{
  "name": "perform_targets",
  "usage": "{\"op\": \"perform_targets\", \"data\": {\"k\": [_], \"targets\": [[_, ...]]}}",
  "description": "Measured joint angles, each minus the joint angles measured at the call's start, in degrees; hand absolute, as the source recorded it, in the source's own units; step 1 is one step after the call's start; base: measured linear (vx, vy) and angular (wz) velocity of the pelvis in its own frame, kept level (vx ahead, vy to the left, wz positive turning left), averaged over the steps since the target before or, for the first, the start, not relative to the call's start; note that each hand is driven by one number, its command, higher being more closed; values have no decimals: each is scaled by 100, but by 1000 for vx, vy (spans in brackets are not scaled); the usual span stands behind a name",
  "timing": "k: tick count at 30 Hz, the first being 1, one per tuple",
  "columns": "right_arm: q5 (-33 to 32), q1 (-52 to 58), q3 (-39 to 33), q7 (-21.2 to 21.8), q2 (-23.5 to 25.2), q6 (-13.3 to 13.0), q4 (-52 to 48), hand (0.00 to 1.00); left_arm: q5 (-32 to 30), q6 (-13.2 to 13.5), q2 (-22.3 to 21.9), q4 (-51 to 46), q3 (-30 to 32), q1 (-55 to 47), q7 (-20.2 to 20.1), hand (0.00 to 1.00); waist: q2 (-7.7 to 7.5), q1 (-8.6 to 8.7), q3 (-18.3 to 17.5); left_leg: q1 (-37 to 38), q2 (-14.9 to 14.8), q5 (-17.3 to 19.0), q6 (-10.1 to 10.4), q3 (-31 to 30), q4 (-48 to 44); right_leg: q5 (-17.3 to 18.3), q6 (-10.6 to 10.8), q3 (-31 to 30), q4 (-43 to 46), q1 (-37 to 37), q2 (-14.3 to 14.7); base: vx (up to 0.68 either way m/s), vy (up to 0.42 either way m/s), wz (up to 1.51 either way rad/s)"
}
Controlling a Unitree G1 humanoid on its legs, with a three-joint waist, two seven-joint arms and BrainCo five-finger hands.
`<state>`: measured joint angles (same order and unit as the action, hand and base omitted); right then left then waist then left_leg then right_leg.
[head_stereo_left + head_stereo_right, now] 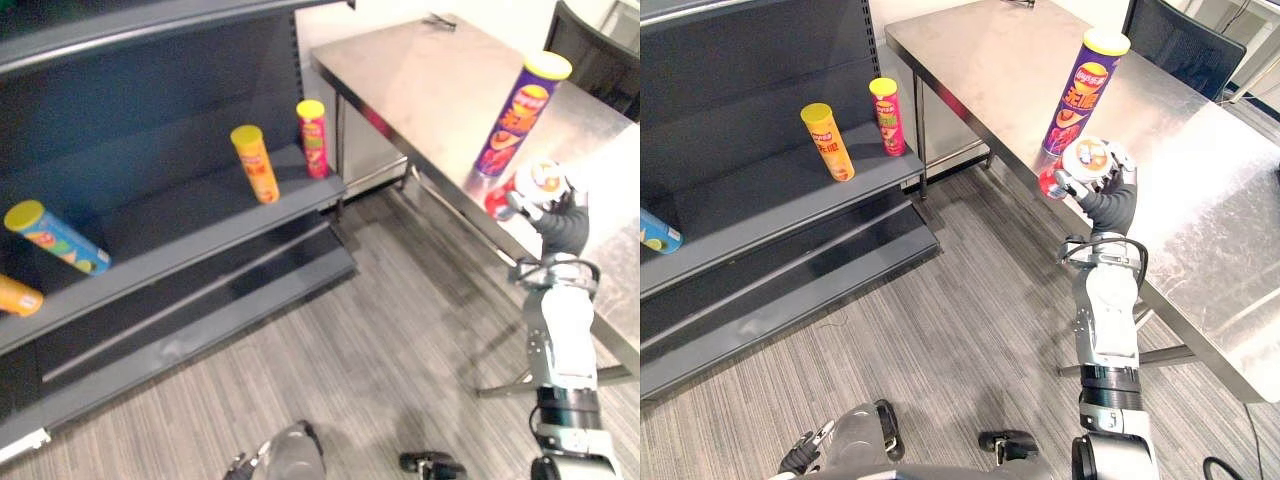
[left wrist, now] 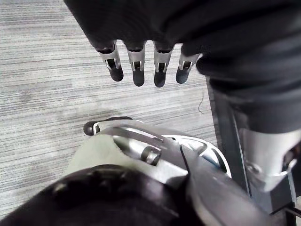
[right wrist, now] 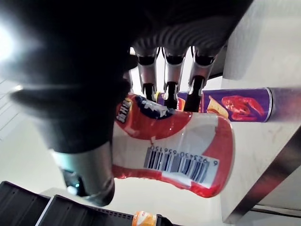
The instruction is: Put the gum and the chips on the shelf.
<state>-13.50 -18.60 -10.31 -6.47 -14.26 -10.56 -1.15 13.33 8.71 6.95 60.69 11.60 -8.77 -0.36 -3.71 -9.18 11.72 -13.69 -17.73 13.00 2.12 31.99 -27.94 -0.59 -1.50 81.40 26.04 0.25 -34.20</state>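
At counter edge, R hand w/ fingers curled round red-white gum tub, just beside upright purple chips can on counter, L hand low over floor, fingers straight, nothing held, yellow can, red can upright on shelf

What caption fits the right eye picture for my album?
Robot's right hand holds the gum bottle near the purple chips can.

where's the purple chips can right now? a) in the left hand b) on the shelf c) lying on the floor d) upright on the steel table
d: the purple chips can stands upright on the steel table, next to the right hand curled round the gum bottle.
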Motion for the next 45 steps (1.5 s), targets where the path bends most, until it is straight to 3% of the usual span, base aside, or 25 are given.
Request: {"op": "perform_targets", "data": {"k": [5, 6, 9, 10, 11, 12, 13, 14, 15, 16, 18, 21, 22, 24, 25, 26, 30, 35, 37, 40, 43, 45], "targets": [[-12, -48, 180, -8, -4, -1, 11, 100, 252, 9, 16, -245, -121, 5, 0, 0, 25, -208, 248, -451, -369, 445, 11, -284, -775, 9, 3, -3, 221, 37, 79, -86, 98, 7], [-13, -67, 277, -5, -3, 0, 15, 100, 413, 11, 34, -341, -179, 5, -1, 0, 17, -241, 293, -570, -425, 550, -61, -382, -1021, 7, 5, 2, 239, 77, 84, -124, 184, 20], [-14, -167, 534, 18, 12, 4, 29, 100, 568, 10, 115, -497, -349, 19, -3, 0, -12, -304, 342, -845, -337, 991, -197, -626, -1536, -109, 109, -30, 434, 221, -144, -111, 206, 37], [-13, -167, 592, 26, 11, 8, 30, 100, 657, 4, 132, -513, -359, 21, -1, 0, -26, -354, 348, -852, -273, 1075, -262, -643, -1613, -200, 11, -161, 557, 213, -273, -32, 317, 52], [-12, -165, 720, 67, 9, 16, 30, 100, 685, -9, 201, -649, -472, -20, 9, 0, 9, -348, 359, -907, -41, 1190, -358, -891, -1744, -623, -522, -1200, 972, -115, -566, 8, 370, 76], [-9, -147, 751, 85, 16, 17, 31, 100, 685, -9, 264, -747, -540, 5, 17, 0, 84, -292, 404, -1001, 83, 1186, -467, -1148, -1769, -612, -518, -2313, 1171, -527, -493, 23, 329, 94], [-9, -137, 767, 100, 29, 26, 34, 100, 684, -7, 323, -815, -580, 15, 19, 0, 88, -275, 419, -1062, 147, 1182, -520, -1262, -1733, -441, -337, -3107, 1243, -790, -296, 39, 133, 90], [-6, -131, 800, 157, 29, 42, 34, 100, 683, 15, 377, -850, -592, 18, 22, 0, 63, -248, 420, -1112, 297, 1155, -622, -1407, -1655, -191, -129, -3897, 1252, -1049, 3, 64, 79, 135], [-1, -71, 851, 231, 29, 43, 27, 100, 681, 8, 399, -847, -634, 19, 50, 0, 77, -134, 434, -1038, 733, 1076, -795, -1660, -1417, 378, 29, -5003, 1211, -1337, 546, 142, 89, 137], [0, -23, 851, 238, 26, 42, 24, 100, 679, 6, 386, -829, -676, 6, 63, 0, 82, -95, 438, -973, 848, 1040, -800, -1700, -1356, 525, 31, -5176, 1210, -1387, 680, 214, 89, 154], [2, 85, 907, 296, 28, 43, -10, 100, 678, 6, 296, -817, -726, 25, 68, 0, 271, -42, 549, -819, 1113, 1022, -815, -1901, -1306, 755, 110, -5299, 1033, -1625, 1047, 208, 60, 100], [-4, 131, 1058, 334, 38, 56, -8, 100, 738, 10, 293, -817, -752, 162, 76, 0, 310, -35, 597, -821, 1247, 1007, -784, -2117, -1222, 623, 318, -5668, 380, -1985, 1406, 152, -27, 52], [-6, 167, 1069, 334, 68, 56, -8, 100, 910, 19, 276, -823, -809, 289, 75, 0, 326, -21, 608, -812, 1310, 982, -709, -2297, -1182, 516, 478, -6036, -24, -2112, 1612, 109, -71, 61], [-34, 224, 1069, 347, 149, 55, -9, 100, 917, 63, 277, -825, -886, 381, 75, 0, 282, 22, 632, -736, 1428, 967, -605, -2475, -1134, 350, 698, -6407, -473, -2077, 1732, 129, -135, 71], [-49, 242, 1072, 369, 201, 55, -11, 100, 919, 73, 276, -828, -906, 404, 75, 0, 240, 65, 656, -702, 1471, 955, -529, -2499, -1137, 205, 775, -6475, -647, -1976, 1730, 137, -201, 84], [-58, 238, 1085, 406, 235, 55, -12, 100, 1004, 73, 201, -831, -913, 425, 75, 0, 290, 120, 692, -695, 1418, 959, -419, -2561, -1138, 28, 1023, -6397, -720, -1871, 1764, 78, -152, 53], [-256, 209, 1236, 447, 362, 55, -12, 100, 1135, 69, 109, -823, -888, 347, 59, 0, 296, 92, 705, -669, 1103, 781, -81, -2648, -743, -61, 877, -6233, -1155, -1765, 2172, 52, -210, 0], [-302, 246, 1361, 472, 379, 55, -11, 100, 1110, 74, 115, -827, -903, 365, 19, 0, 316, 137, 737, -412, 999, 418, 221, -2721, -26, 54, 656, -6033, -1247, -1707, 2303, 20, -197, 8], [-326, 302, 1363, 507, 397, 56, -10, 100, 1057, 75, 122, -827, -904, 367, 15, 0, 315, 178, 738, -395, 997, 297, 250, -2808, 182, 107, 580, -5913, -1232, -1715, 2311, -7, -156, 31], [-338, 338, 1499, 582, 410, 56, -6, 100, 1026, 72, 140, -813, -912, 377, 20, 0, 295, 221, 746, -381, 982, 136, 290, -2825, 454, 308, 447, -5828, -926, -1890, 2265, -22, -147, 20], [-341, 506, 1699, 634, 554, 57, 32, 100, 1011, 70, 163, -784, -926, 399, 41, 0, 290, 283, 752, -281, 961, 122, 359, -2857, 456, 727, 382, -5815, -343, -1998, 2155, -23, -130, 12], [-344, 670, 1877, 699, 567, 57, 76, 100, 1011, 73, 180, -793, -910, 402, 47, 0, 302, 302, 772, -406, 769, 114, 346, -2626, -159, 1047, 357, -5749, -191, -1879, 2198, -1, -122, 15]]}}
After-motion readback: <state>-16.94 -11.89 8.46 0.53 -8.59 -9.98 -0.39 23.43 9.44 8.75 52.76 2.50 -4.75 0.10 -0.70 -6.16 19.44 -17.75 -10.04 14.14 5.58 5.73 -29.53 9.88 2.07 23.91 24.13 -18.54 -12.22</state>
